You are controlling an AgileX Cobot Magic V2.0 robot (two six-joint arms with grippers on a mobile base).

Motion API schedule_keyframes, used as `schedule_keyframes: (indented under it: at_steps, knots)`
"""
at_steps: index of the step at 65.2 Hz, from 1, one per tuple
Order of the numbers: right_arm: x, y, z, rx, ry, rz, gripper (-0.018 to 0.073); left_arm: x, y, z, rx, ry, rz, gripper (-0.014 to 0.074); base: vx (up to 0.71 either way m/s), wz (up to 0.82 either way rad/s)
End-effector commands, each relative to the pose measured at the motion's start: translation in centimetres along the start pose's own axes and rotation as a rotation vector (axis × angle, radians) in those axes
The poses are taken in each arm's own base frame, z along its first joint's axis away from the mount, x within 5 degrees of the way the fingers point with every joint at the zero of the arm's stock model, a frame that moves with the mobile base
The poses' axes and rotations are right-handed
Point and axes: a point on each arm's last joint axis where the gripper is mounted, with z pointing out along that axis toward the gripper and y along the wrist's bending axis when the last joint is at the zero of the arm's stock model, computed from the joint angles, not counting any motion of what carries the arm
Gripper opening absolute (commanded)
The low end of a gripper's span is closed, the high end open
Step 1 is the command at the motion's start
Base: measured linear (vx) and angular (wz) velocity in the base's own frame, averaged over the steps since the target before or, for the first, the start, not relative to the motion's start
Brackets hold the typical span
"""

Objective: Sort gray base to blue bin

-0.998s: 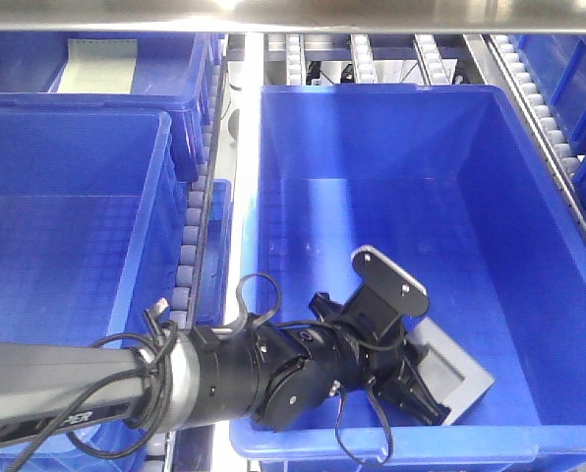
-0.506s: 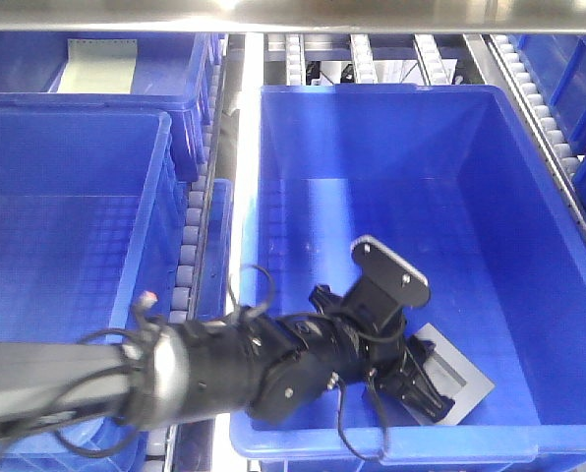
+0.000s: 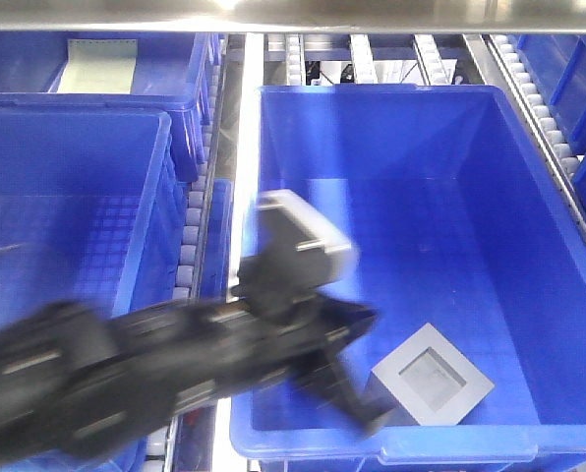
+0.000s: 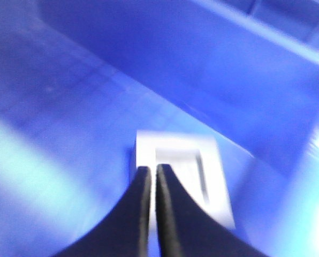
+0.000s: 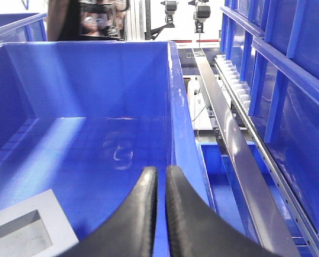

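The gray base (image 3: 433,376) lies on the floor of the blue bin (image 3: 391,90) near its front wall, recess facing up, with nothing touching it. My left arm (image 3: 175,364) is motion-blurred over the bin's front left corner. In the left wrist view the left gripper (image 4: 152,169) is shut and empty, and the gray base (image 4: 202,174) lies just beyond its tips. My right gripper (image 5: 161,170) is shut and empty above the bin's right wall (image 5: 183,134). The gray base (image 5: 31,227) shows at that view's lower left.
A second blue bin (image 3: 67,197) stands to the left. Another bin behind it holds a pale sheet (image 3: 91,64). Roller rails (image 3: 200,226) run between the bins and along the right (image 3: 544,108). A metal rail (image 5: 229,139) borders the bin's right side.
My left arm has swung back to the left and upward, away from the gray base. The base, earlier at the gripper's tips, now lies uncovered on the bin floor.
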Motion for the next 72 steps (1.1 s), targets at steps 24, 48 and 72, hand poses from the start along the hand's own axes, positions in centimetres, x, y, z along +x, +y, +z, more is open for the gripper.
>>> schedule_keyframes:
  at_steps: [24, 48, 72]
  knots:
    - [-0.9, 0.0, -0.1, 0.000, -0.092, -0.013, -0.0004, 5.2, 0.2, -14.0, 0.024, -0.264, -0.005, -0.0006, 0.00, 0.00]
    - [-0.9, 0.0, -0.1, 0.000, -0.092, -0.013, -0.0004, 8.9, 0.1, -20.0, 0.063, -0.339, 0.007, -0.0006, 0.00, 0.00]
    - [-0.9, 0.0, -0.1, 0.000, -0.092, -0.013, -0.0004, 9.6, 0.0, -21.7, 0.076, -0.366, 0.013, -0.0006, 0.00, 0.00]
